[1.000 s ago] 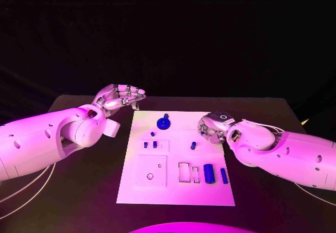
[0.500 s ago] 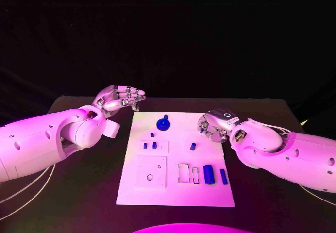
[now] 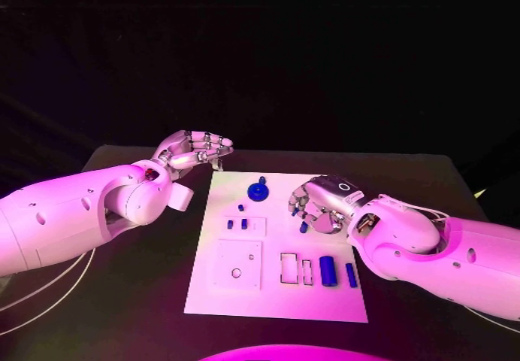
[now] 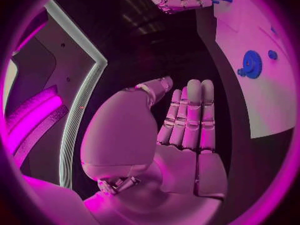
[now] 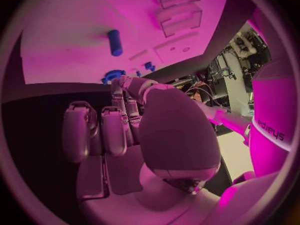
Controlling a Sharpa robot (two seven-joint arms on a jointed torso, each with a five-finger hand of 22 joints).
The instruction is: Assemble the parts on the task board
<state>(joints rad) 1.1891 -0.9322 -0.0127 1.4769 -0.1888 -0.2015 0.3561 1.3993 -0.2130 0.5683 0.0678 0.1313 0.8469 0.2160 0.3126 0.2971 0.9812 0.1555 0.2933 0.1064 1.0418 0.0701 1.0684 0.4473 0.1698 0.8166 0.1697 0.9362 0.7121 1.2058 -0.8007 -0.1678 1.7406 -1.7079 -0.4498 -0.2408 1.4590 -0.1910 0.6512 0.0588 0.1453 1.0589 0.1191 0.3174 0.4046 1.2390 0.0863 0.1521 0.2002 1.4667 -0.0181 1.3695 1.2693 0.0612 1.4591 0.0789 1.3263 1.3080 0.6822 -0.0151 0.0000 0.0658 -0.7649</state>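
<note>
Head view: task board point(image 3: 276, 301) lies between both arms. Right hand point(image 3: 320, 203), fingers curled and holding a small blue peg, hovers above another; carrying the held peg onward looks next. Left hand point(image 3: 198, 150) idles, partly open, beyond the board's corner.

Left hand point(image 3: 195, 150): raised, fingers partly open, holding nothing.
Right hand point(image 3: 321, 201): fingers curled downward, holding a small blue peg.

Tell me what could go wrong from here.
1. The right hand hangs over the task board, close to a small blue peg; the hand might topple it.
2. The right arm lies beside two blue cylinders; swinging inward could sweep them off.
</note>
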